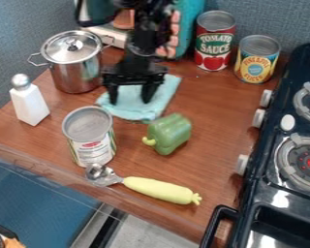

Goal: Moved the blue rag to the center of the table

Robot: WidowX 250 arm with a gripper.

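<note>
The black gripper (130,99) hangs over the light blue rag (159,99), with its two fingers spread apart and their tips at the cloth. The rag lies flat on the brown wooden table (212,128), towards the back and left of its middle. Part of the cloth is hidden behind the gripper. Nothing can be seen held between the fingers.
A lidded steel pot (75,68) and a white shaker (29,104) stand left. An open-topped-looking can (93,140), green pepper (168,134) and yellow-handled scoop (159,189) are nearer. Tomato sauce (214,43) and pineapple (256,60) cans stand behind; a stove (274,193) borders the right.
</note>
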